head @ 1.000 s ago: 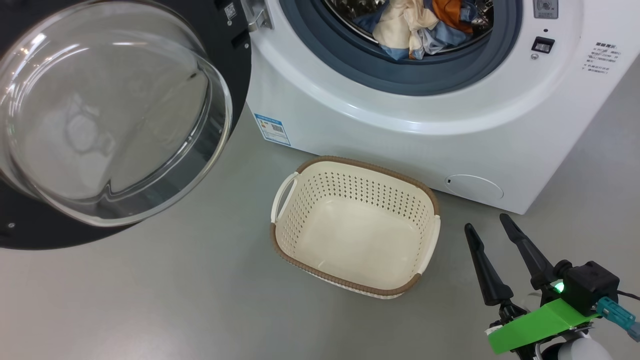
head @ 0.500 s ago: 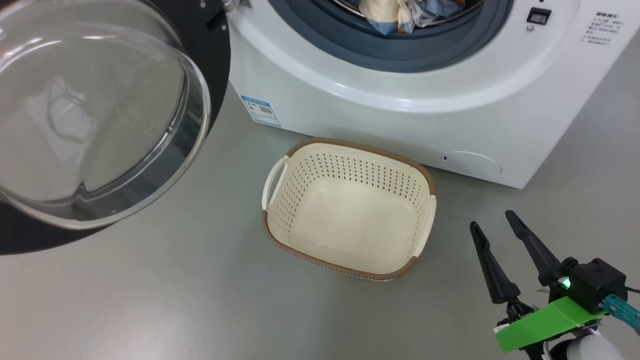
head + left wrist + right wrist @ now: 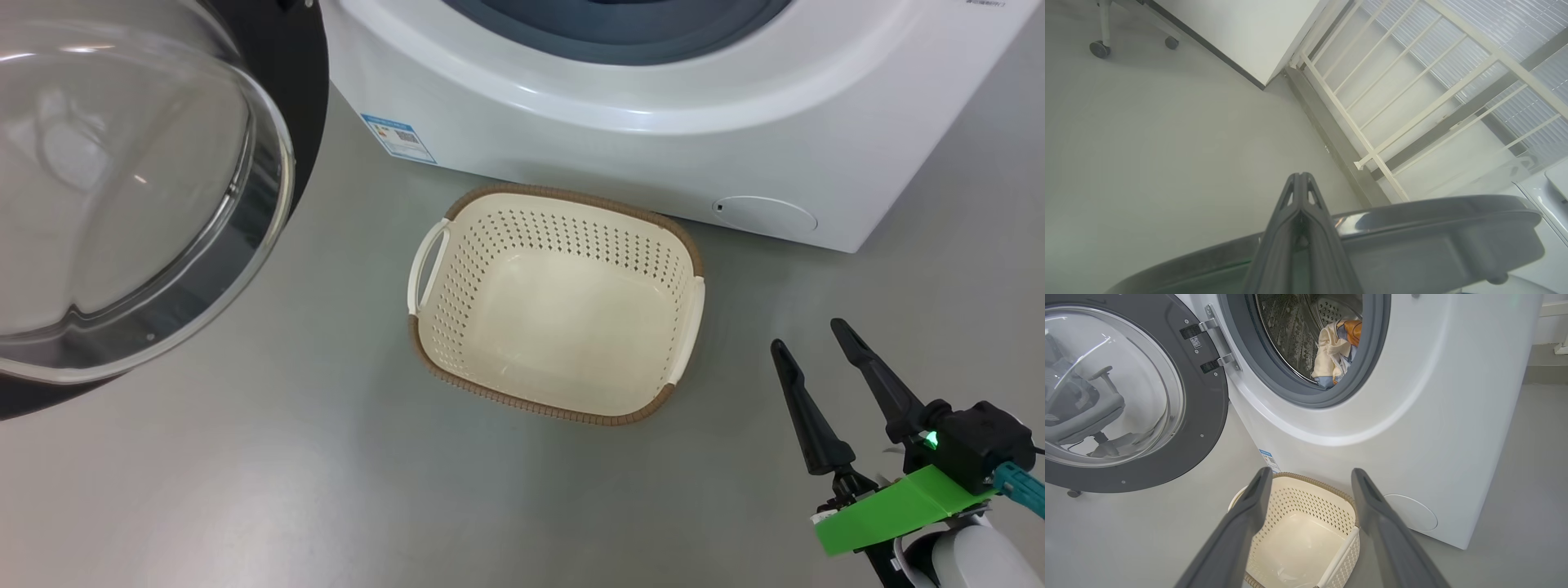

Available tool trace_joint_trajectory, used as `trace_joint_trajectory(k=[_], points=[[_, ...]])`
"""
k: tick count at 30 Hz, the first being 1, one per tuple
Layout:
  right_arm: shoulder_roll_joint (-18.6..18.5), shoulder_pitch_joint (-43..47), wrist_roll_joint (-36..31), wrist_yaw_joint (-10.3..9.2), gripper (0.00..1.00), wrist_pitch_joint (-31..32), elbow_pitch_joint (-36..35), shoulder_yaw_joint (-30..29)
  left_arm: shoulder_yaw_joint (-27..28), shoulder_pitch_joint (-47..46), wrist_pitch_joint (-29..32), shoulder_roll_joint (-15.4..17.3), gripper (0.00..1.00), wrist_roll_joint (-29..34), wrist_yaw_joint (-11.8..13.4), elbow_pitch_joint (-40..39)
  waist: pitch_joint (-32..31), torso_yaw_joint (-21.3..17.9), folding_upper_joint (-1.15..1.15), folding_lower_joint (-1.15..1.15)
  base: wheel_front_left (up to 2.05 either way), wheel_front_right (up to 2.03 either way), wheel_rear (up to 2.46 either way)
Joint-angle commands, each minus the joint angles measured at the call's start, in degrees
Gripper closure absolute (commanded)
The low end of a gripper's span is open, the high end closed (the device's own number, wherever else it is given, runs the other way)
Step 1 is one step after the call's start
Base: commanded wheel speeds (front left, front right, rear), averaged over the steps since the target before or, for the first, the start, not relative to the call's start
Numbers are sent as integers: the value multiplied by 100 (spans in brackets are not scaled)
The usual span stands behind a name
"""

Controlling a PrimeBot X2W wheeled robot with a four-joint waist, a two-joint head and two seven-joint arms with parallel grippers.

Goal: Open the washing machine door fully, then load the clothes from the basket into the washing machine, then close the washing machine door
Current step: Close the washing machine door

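Observation:
The washing machine (image 3: pixel 653 139) stands at the top of the head view, its door (image 3: pixel 122 188) swung wide open at the left with the glass bowl facing me. In the right wrist view the clothes (image 3: pixel 1333 351) lie inside the steel drum behind the grey gasket. The basket (image 3: pixel 563 318) sits on the floor before the machine with nothing in it. My right gripper (image 3: pixel 807 334) hovers open to the basket's right, empty, and in its own view its fingers (image 3: pixel 1311 470) frame the basket (image 3: pixel 1306 535). My left gripper (image 3: pixel 1301 176) is shut on nothing, just above the door's dark rim (image 3: pixel 1433 228).
Grey floor surrounds the basket. A round white flap (image 3: pixel 763 216) is low on the machine's front and a blue label (image 3: pixel 397 139) near its left corner. The left wrist view holds a white wall panel, chair castors (image 3: pixel 1098 49) and a pale railing (image 3: pixel 1372 122).
The head camera has tilted down, so machine and basket sit higher in the picture and the drum has left its top edge. The left gripper has shut. The right gripper stays open.

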Motion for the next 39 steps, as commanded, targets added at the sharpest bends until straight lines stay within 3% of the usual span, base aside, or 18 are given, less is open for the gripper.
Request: trace_joint_trajectory(k=[1,39], points=[[-18,-56,-42,8,0,-27,-160,154,119,-141,129,457,100,-82,-17,-14,73,-28,0,0,0,0,0],[221,-69,13,8,0,-27,-89,93,-195,238,2996,580,100,-807,-17,-329,-320,70,0,0,0,0,0]])
